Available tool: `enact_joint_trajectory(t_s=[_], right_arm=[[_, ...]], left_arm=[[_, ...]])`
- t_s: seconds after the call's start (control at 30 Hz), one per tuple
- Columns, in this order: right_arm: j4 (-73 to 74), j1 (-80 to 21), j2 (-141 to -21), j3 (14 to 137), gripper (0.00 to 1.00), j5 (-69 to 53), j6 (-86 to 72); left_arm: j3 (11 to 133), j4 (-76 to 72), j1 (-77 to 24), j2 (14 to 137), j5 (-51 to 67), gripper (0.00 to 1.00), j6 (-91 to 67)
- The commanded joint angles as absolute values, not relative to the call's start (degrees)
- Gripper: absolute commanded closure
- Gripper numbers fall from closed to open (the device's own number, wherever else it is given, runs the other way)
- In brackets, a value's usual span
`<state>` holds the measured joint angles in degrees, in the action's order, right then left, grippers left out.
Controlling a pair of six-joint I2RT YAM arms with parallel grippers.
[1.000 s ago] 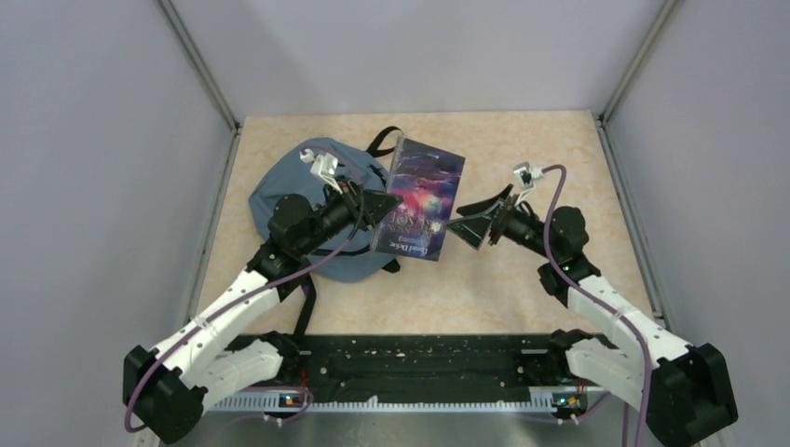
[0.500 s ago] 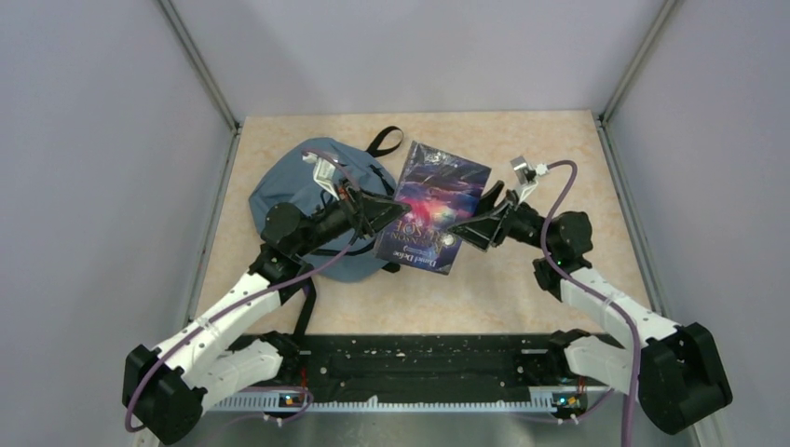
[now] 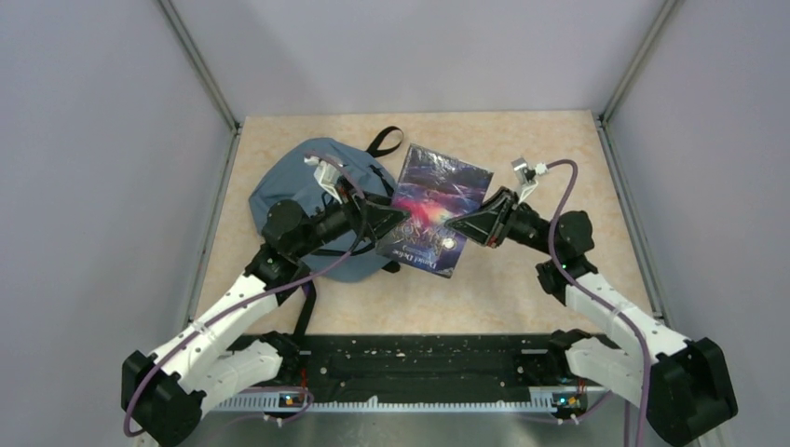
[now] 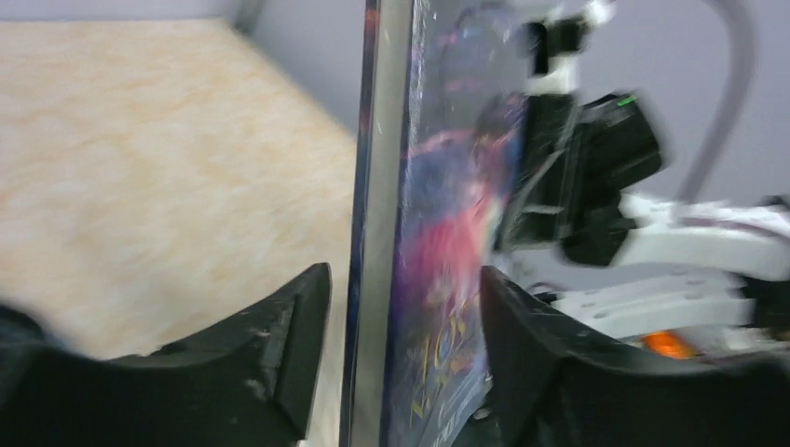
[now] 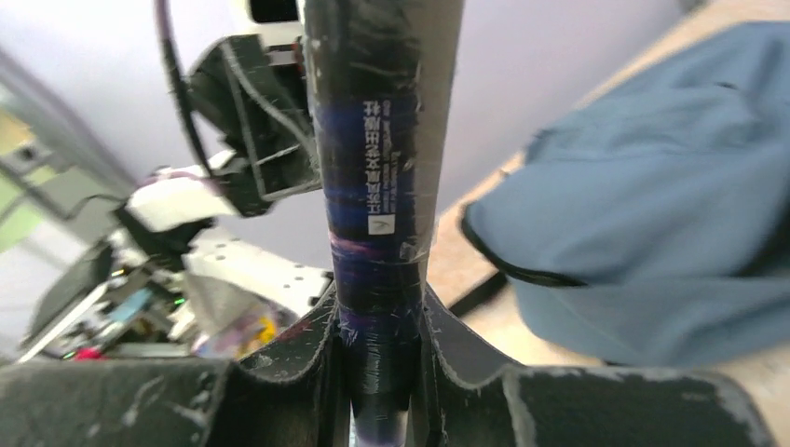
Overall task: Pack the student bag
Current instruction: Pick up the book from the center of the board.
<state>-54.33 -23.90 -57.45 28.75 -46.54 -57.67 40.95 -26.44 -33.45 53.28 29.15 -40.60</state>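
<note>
Student bag, soft grey-blue fabric, black trim

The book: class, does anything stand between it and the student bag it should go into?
Yes. The left gripper reaches across the student bag and sits directly between it and the book, its jaws open around the book's near edge. The right gripper clamps the opposite edge. Whether the bag is unzipped cannot be seen.

The book wore a glossy, crinkled clear wrap over its paper cover. Beside the book, the bag was soft, matt grey-blue cloth. The desk looked smooth, marbled beige. The right pincer's fingers were matt black plastic, scuffed.
</note>
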Motion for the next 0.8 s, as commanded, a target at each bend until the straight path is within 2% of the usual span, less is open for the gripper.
enact_joint_trajectory(t_s=[0.0,0.1,0.23,0.43,0.77], right_arm=[[-23.8,-23.5,-49.8,36.9,1.0,-29.9,-39.3],[-7.4,-22.4,-47.1,40.8,1.0,-19.9,-32.7],[3.5,-20.8,-45.0,42.5,1.0,-13.1,-29.7],[5.9,-20.6,-42.5,40.4,1.0,-11.4,-29.4],[5.4,-20.6,-42.2,39.7,1.0,-12.6,-30.1]], left_arm=[[45.2,-1.5,-33.2,52.5,19.7,0.29,-23.1],[47.5,11.9,-33.3,52.4,11.2,0.23,-14.5],[51.1,25.6,-34.2,53.8,5.2,0.21,-4.0],[51.0,33.6,-40.7,55.3,-6.6,0.21,8.8],[49.7,33.3,-41.7,59.4,-13.2,0.19,11.8]])
